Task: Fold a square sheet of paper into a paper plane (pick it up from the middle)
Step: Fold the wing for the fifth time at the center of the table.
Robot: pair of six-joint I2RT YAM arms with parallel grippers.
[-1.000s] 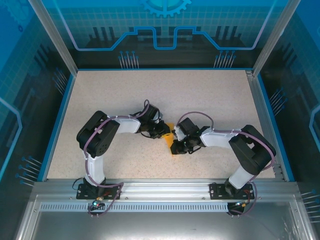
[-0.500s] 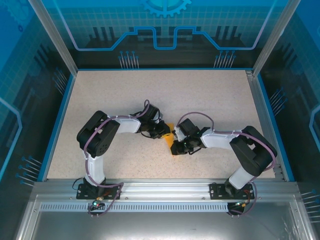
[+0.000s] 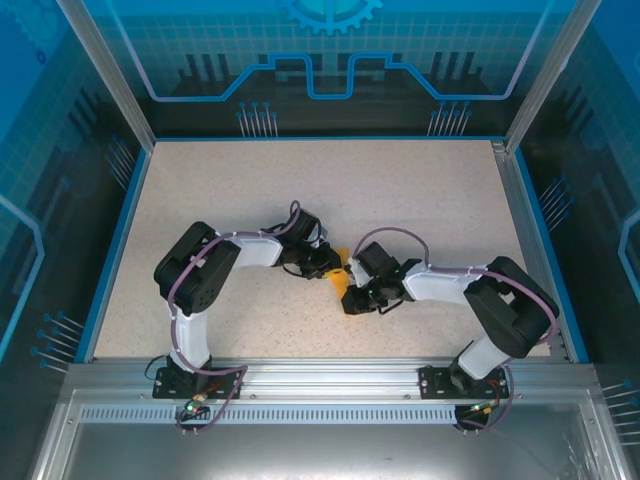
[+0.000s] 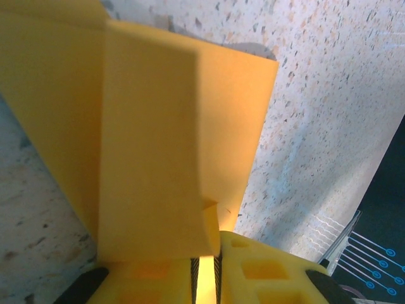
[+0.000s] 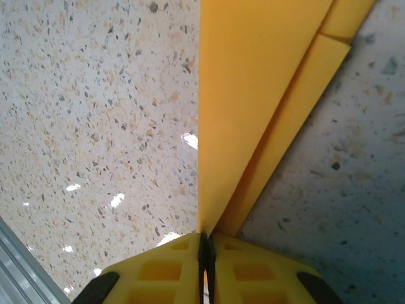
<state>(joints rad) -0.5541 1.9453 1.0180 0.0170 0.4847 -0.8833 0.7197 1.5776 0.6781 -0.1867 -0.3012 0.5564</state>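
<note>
The orange paper [image 3: 343,287] sits a little nearer than the middle of the worktop [image 3: 400,190], caught between the two wrists. From above only a small slice of it shows, so its full outline cannot be told. In the left wrist view the orange paper [image 4: 158,126] is folded into overlapping flat panels with a sharp lengthwise crease. Its near edge runs down into the left end effector [image 4: 204,269], whose yellow fingers [image 4: 266,272] are clenched on it. In the right wrist view a narrow folded layer of the orange paper [image 5: 253,95] tapers down into the right end effector [image 5: 205,253]. There the two yellow pads [image 5: 158,272] are pressed together on the fold, apparently just above the surface.

The worktop is a pale beige slab speckled with dark and tan flecks, and small glints of light show on it near the right fingers. A thin blue edging [image 3: 115,250] borders it on the left, far and right sides. An aluminium rail [image 3: 330,375] runs along the near edge and carries both arm bases. Slanted aluminium posts [image 3: 110,75] rise from the far corners. Between them stand clear panels [image 3: 330,60] printed with blue grid and circuit-like lines.
</note>
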